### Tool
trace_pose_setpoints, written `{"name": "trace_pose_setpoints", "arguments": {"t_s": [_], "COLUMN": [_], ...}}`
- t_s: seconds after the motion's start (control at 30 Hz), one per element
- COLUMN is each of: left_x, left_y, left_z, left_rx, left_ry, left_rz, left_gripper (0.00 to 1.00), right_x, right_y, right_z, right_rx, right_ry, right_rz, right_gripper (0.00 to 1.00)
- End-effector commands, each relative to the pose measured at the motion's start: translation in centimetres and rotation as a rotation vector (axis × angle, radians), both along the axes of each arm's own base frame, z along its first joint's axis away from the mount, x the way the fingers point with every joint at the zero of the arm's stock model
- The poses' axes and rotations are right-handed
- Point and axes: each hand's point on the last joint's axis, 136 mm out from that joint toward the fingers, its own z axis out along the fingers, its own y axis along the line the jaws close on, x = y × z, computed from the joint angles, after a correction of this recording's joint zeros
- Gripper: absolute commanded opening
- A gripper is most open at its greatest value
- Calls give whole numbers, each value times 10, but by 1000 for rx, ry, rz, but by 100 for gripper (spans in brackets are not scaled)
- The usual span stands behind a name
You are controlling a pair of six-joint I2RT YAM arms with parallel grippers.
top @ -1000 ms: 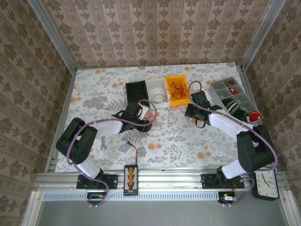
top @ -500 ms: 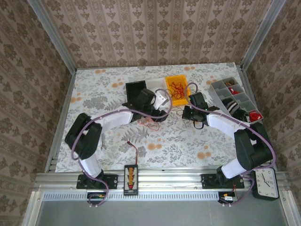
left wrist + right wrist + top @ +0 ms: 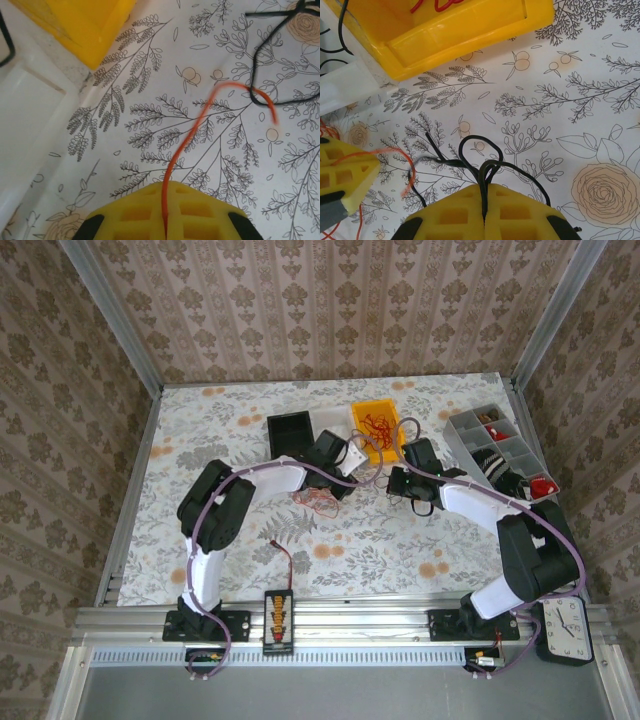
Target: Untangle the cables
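Loosely looped, the cables [image 3: 315, 500] are thin orange and black.

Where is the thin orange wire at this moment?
In the left wrist view the orange wire runs from the shut left gripper up and right across the table, crossing a black wire, to the lower right of the yellow bin.

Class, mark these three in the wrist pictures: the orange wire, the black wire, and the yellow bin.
orange wire [image 3: 180, 150], left wrist view, the middle of its rising stretch.
black wire [image 3: 477, 137], right wrist view, the top of its loop.
yellow bin [image 3: 465, 36], right wrist view, its near outer wall.
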Motion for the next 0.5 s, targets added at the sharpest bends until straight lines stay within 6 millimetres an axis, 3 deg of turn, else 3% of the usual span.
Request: {"name": "trace_pose_setpoints", "arguments": {"t_s": [0.0,0.17,0.3,0.4,0.47], "left_x": [5,17,14,7,6], "left_y": [5,36,54,52,50], "left_z": [9,18,12,9,12], "left_rx": [-13,-108,-128,-124,-136], "left_ry": [-28,-22,8,15,8], "left_rz": [56,233,285,266,261], "left_gripper": [0,0,0,0,0], "right_x": [-3,-10,-17,-13,-3], "right_y": [-11,-50,-73,-72,-58], "right_z": [2,-6,-3,7,18], "right_rx": [-30,-117,-155,-141,-90], "right_ry": [1,38,33,-5,-47], "right_rz": [-44,-194,-285,-275,-224], "right_gripper": [0,0,0,0,1]}}
